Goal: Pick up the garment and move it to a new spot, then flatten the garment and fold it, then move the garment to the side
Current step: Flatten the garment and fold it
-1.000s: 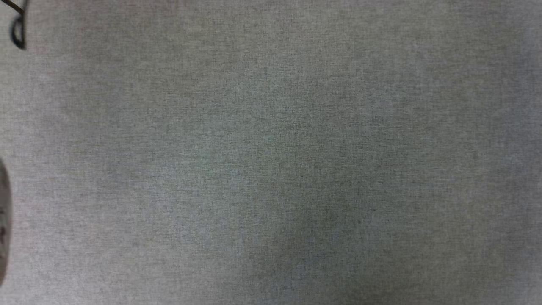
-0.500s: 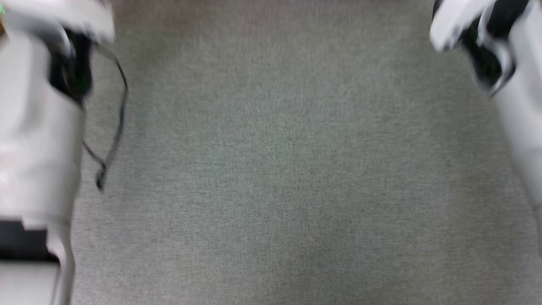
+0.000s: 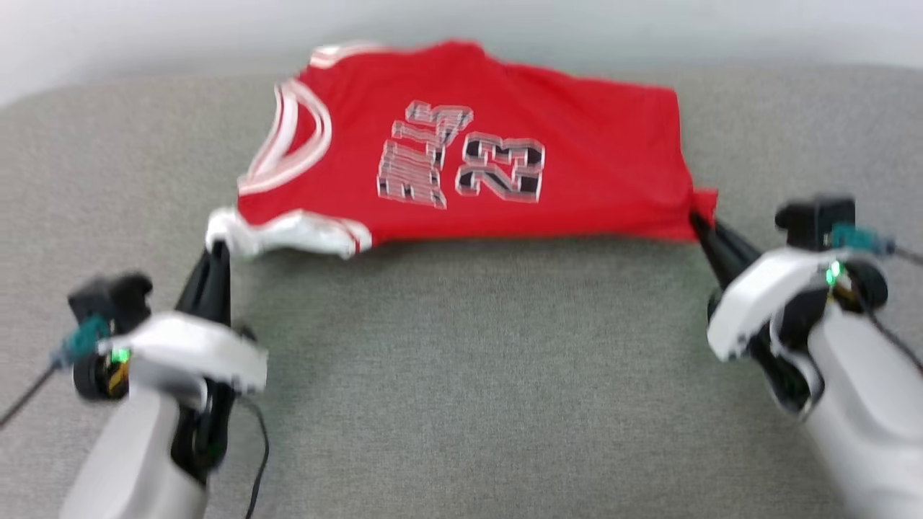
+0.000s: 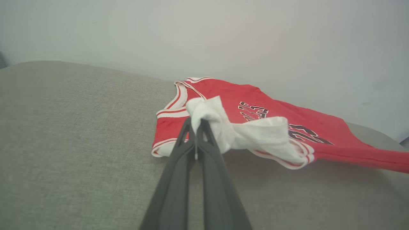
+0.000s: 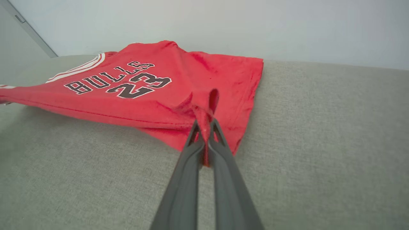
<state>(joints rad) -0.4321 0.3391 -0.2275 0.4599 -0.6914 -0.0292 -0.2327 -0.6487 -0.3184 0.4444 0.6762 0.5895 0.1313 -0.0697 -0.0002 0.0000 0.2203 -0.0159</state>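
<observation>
Notebook entry, robot hardware only. On the left gripper and the right gripper you see two long, matte, dark grey fingers each, tapering to slim tips. Behind them sit a glossy white curved left wrist shell and a matching right wrist shell, each with a small green light. A black boxy camera block carries a teal connector. A thin black cable hangs by the smooth, pale grey, rounded left forearm.

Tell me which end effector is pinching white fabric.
The left end effector: it clamps the garment's bunched white sleeve, while the right end effector pinches a red hem corner.
</observation>
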